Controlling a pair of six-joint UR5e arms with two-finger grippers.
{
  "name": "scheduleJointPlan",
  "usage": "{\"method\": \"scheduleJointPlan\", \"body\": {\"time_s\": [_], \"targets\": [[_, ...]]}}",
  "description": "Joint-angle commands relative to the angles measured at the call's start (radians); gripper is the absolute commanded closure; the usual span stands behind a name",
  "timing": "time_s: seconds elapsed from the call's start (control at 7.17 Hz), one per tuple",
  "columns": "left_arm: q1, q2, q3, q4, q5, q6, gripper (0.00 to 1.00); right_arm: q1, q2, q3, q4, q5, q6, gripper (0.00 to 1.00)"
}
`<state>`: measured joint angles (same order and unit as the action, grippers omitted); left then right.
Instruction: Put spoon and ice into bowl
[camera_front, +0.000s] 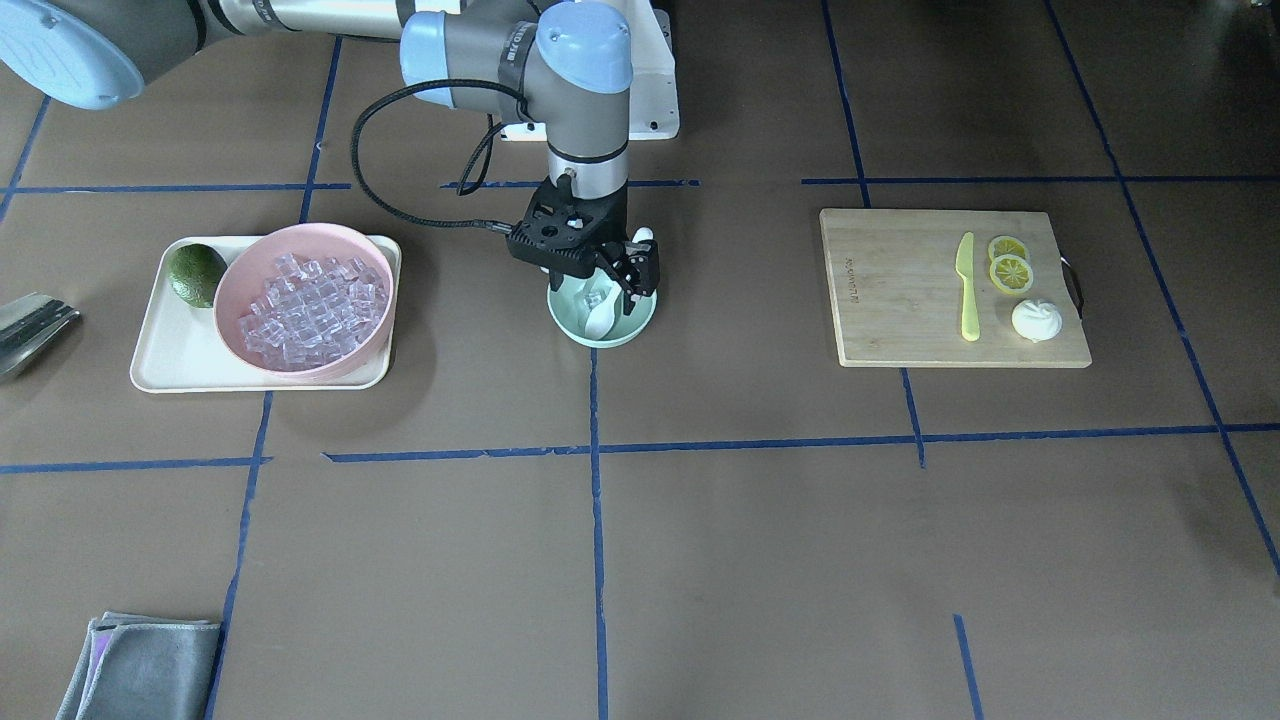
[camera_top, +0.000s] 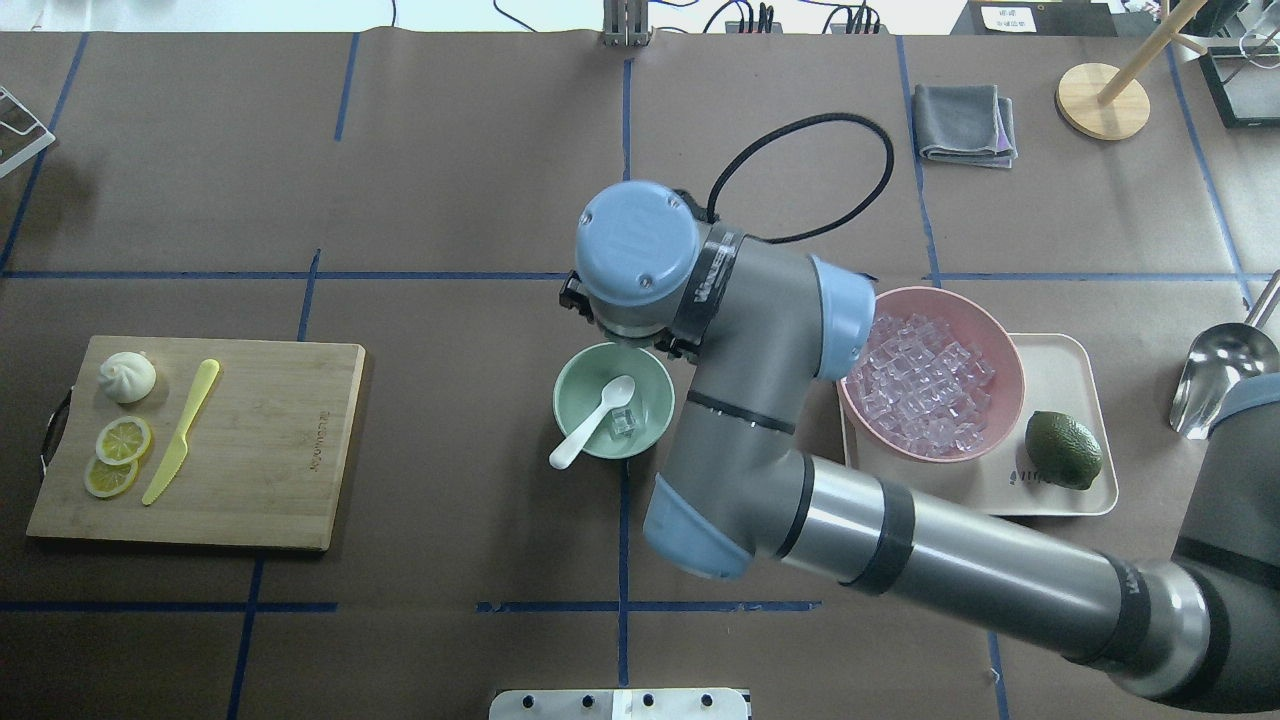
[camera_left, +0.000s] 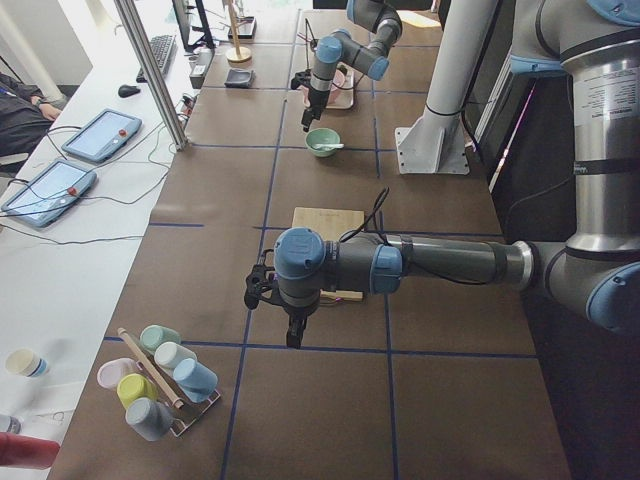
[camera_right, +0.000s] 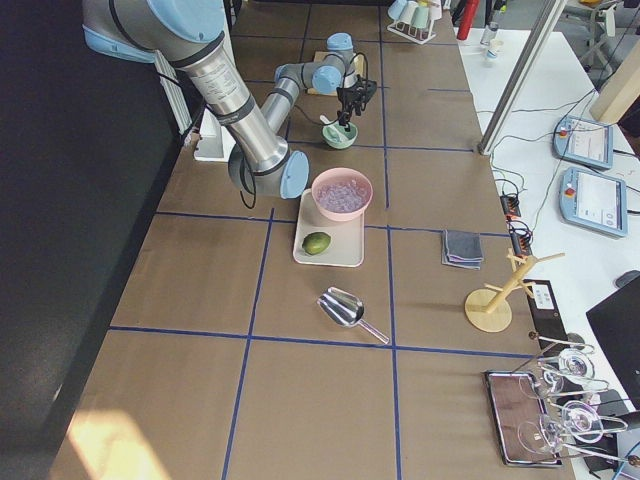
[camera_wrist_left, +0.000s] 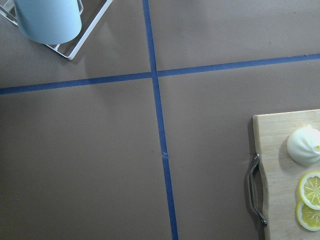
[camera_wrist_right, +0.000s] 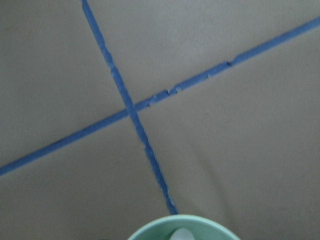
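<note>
The mint-green bowl (camera_top: 572, 395) stands at the table's middle. The white spoon (camera_top: 595, 420) lies in it, scoop inside and handle sticking out over the rim. One clear ice cube (camera_top: 623, 423) lies in the bowl beside the spoon. My right gripper (camera_front: 628, 284) hangs just above the bowl (camera_front: 640, 322), its jaws apart and empty. In the overhead view the wrist hides it. Several more ice cubes (camera_top: 925, 385) fill the pink bowl (camera_top: 1002, 340). My left gripper (camera_left: 293, 337) shows only in the exterior left view, pointing down near the cutting board's end; its jaws are open.
The pink bowl and a green avocado (camera_top: 1062, 449) sit on a cream tray (camera_top: 1070, 352). A metal scoop (camera_top: 1220, 372) lies right of it. A wooden cutting board (camera_top: 270, 440) holds a yellow-green knife (camera_top: 180, 432), lemon slices (camera_top: 122, 440) and a bun (camera_top: 127, 377). A grey cloth (camera_top: 964, 123) lies farther out.
</note>
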<state>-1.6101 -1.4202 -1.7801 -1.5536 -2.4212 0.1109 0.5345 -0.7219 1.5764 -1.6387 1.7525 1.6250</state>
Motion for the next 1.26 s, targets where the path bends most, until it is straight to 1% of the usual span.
{"method": "scheduleJointPlan", "body": {"time_s": [0.0,0.14,0.28,0.42,0.56,0.7,0.98,1.12], "targets": [[0.015,-0.006,0.007,0.051,0.01,0.003,0.0,0.21,-0.03,0.002,-0.004,0.225,-0.213,0.0],[0.032,-0.006,0.007,0.061,0.043,0.004,0.0,0.31,-0.08,0.002,-0.004,0.304,-0.356,0.0],[0.05,-0.011,0.01,0.069,0.075,0.007,0.0,0.396,-0.155,0.001,-0.003,0.343,-0.536,0.0],[0.05,-0.013,0.013,0.084,0.076,0.007,0.0,0.492,-0.225,0.001,-0.003,0.373,-0.735,0.0],[0.05,-0.016,0.022,0.083,0.074,0.003,0.0,0.601,-0.297,0.001,-0.003,0.46,-0.916,0.0],[0.05,-0.016,0.018,0.081,0.073,-0.002,0.0,0.692,-0.385,0.004,0.0,0.525,-1.083,0.0],[0.05,-0.016,0.001,0.073,0.076,-0.002,0.0,0.822,-0.572,0.031,0.008,0.544,-1.416,0.0],[0.05,-0.016,-0.001,0.073,0.077,-0.003,0.0,0.894,-0.665,0.036,0.01,0.586,-1.565,0.0]]}}
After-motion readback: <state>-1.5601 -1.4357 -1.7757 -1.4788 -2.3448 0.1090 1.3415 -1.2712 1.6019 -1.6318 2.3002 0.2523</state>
